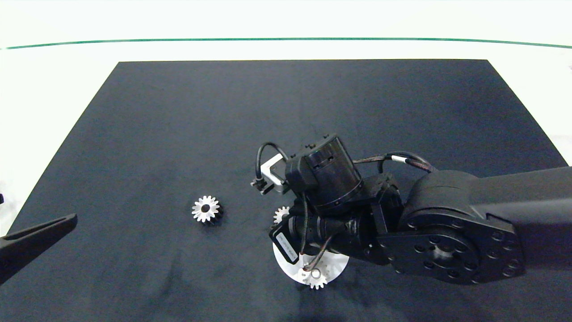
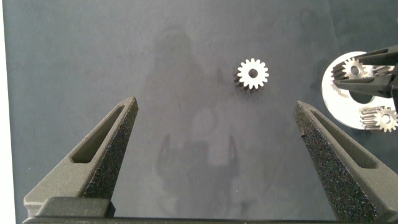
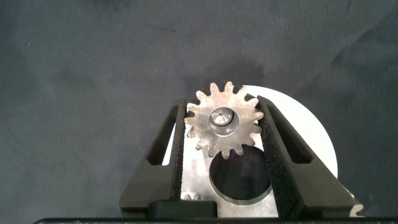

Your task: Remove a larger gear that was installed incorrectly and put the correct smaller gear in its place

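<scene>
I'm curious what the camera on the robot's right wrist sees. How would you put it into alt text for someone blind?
The right gripper has its two dark fingers closed against either side of a silver toothed gear that sits on a peg. Beneath it lies a white round base with a metal plate that has a large round hole, all on a dark mat.

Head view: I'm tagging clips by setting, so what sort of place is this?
Probably a lab test bench: a dark mat on a white table, with loose gears and a white base.
</scene>
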Robot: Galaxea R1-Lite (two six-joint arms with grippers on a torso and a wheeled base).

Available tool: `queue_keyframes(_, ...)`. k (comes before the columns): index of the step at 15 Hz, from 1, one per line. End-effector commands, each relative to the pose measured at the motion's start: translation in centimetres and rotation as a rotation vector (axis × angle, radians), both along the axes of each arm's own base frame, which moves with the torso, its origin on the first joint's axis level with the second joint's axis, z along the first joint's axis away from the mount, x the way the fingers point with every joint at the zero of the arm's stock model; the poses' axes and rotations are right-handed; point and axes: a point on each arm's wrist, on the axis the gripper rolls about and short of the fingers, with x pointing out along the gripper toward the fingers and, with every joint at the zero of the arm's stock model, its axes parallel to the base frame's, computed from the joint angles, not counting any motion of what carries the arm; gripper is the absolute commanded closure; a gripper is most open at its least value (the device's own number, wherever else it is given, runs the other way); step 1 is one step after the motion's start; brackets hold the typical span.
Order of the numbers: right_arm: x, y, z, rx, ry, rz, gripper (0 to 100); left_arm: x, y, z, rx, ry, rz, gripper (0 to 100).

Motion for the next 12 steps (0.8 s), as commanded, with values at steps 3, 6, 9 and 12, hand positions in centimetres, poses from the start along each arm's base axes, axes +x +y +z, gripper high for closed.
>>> queue_keyframes(3, 0.3, 0.4, -0.3, -0.004, 0.003, 0.001, 0, 0.0, 0.0, 0.0, -0.001, 0.001, 0.004, 0)
queue_keyframes(6, 0.3, 0.4, -0.1, -0.002, 0.002, 0.000, 0, 0.0, 0.0, 0.0, -0.001, 0.001, 0.002, 0)
queue_keyframes(9, 0.2, 0.3, -0.1, -0.002, 0.001, 0.002, 0, 0.0, 0.0, 0.0, -0.001, 0.001, 0.002, 0)
queue_keyframes(12, -0.4, -1.0, 1.7, 0.010, -0.007, -0.007, 0, 0.0, 0.0, 0.0, -0.001, 0.001, 0.004, 0)
